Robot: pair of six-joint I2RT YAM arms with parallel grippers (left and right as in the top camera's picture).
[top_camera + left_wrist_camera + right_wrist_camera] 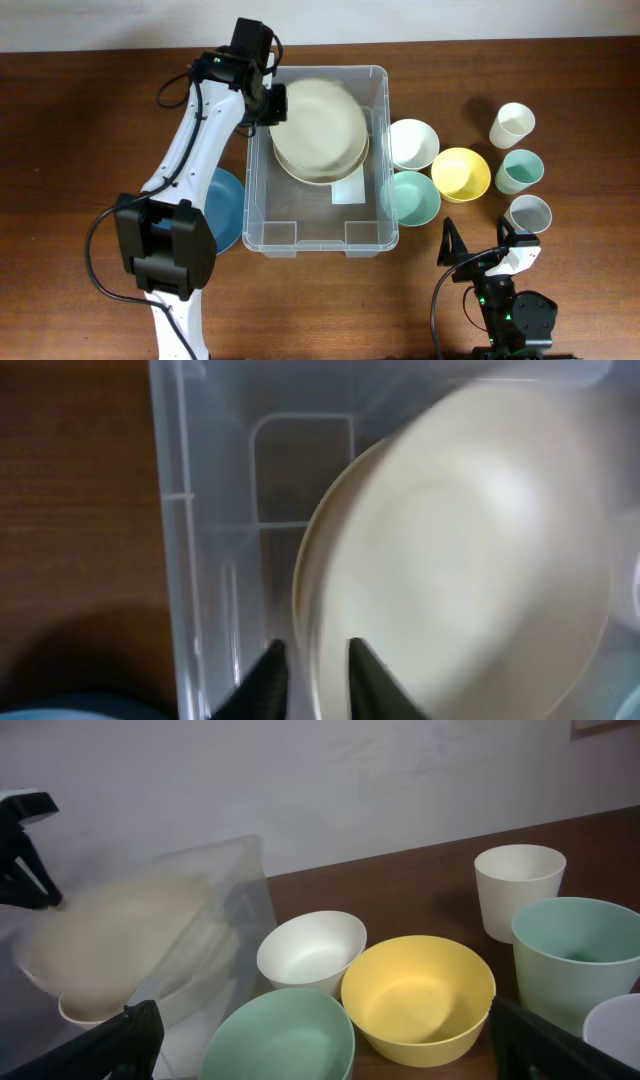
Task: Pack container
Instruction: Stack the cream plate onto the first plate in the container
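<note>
The clear container (290, 208) stands mid-table with a white label on its base. A cream plate (325, 172) lies inside it. My left gripper (272, 105) is opening at the left rim of a second cream plate (318, 118), tilted over the first, above the container's far half. In the left wrist view my fingers (310, 662) straddle the blurred plate's rim (470, 540), next to the container wall (210, 510). My right gripper (480, 255) is open and empty near the front right edge. In its own view the fingers (330, 1045) spread wide before the bowls.
A blue plate (228, 205) lies left of the container, partly under my left arm. Right of it sit a white bowl (412, 143), a mint bowl (415, 195) and a yellow bowl (460, 173). Further right stand a cream cup (512, 124), a mint cup (520, 171) and a white cup (528, 214).
</note>
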